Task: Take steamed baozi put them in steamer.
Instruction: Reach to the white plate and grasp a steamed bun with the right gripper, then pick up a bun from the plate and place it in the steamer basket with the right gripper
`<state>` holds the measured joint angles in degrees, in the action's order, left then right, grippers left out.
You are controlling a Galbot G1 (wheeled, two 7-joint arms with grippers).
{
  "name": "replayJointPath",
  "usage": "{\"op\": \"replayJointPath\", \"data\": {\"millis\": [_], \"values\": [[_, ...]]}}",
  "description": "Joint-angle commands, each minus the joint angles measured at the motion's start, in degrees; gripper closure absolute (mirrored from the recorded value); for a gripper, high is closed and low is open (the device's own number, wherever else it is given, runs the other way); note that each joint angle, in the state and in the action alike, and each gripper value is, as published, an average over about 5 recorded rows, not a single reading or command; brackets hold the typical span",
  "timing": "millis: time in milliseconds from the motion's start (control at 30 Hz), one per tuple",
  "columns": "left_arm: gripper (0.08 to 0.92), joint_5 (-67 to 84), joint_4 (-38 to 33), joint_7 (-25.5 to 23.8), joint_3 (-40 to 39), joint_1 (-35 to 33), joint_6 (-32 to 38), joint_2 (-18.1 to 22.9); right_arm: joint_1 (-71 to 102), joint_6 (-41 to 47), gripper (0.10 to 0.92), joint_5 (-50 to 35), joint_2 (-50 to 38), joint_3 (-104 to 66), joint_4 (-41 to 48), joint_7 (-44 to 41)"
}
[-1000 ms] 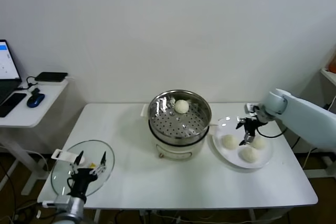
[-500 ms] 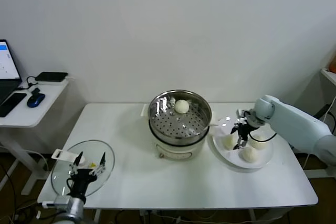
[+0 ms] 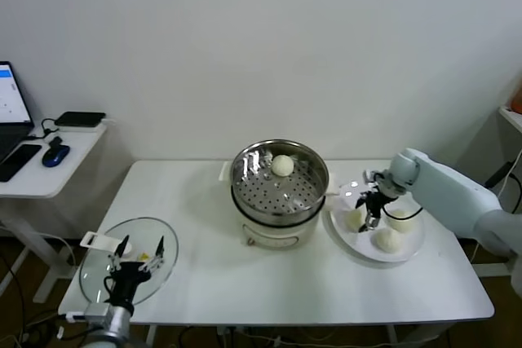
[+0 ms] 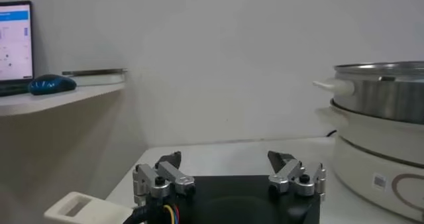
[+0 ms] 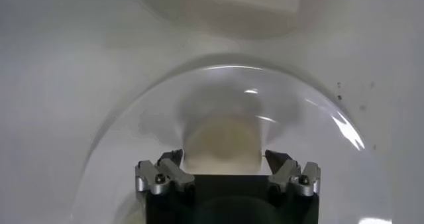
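The steamer [image 3: 320, 187], a shiny perforated basket on a cream pot, stands mid-table with one steamed baozi [image 3: 282, 165] inside. To its right, a white plate [image 3: 413, 239] carries three more baozi. My right gripper [image 3: 369, 219] is down over the plate's leftmost baozi [image 3: 353, 220]. In the right wrist view that baozi [image 5: 222, 142] fills the gap of the open right gripper [image 5: 224, 158], with a fingertip close on each side. My left gripper [image 3: 143, 244] hangs open and idle above the glass lid at the table's front left; it appears again as the left gripper [image 4: 227, 159] in its own wrist view.
A round glass lid [image 3: 96, 273] with a white handle lies at the front left corner. A side table [image 3: 49, 173] with a laptop, mouse and phone stands left of the main table. The steamer [image 4: 384, 99] rises ahead of the left wrist camera.
My right gripper has moved left across the plate, from beside the far-right baozi to straddling the leftmost one, and dropped lower. The left arm has not moved.
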<state>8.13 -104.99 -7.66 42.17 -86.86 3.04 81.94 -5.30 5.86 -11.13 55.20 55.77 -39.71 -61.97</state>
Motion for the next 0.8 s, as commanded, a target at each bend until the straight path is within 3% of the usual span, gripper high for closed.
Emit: {"op": "replayJointPath", "data": {"millis": [33, 800], "values": [[0.177, 0.0, 0.08, -0.01, 0.0, 0.02, -0.03, 0.03, 0.37, -0.15, 0.232, 0.39, 0.76, -0.63, 1.47, -0.2], [0.177, 0.0, -0.08, 0.1, 0.15, 0.04, -0.07, 0.17, -2.43, 0.42, 0.329, -1.22, -2.07, 0.95, -3.54, -1.3]]}}
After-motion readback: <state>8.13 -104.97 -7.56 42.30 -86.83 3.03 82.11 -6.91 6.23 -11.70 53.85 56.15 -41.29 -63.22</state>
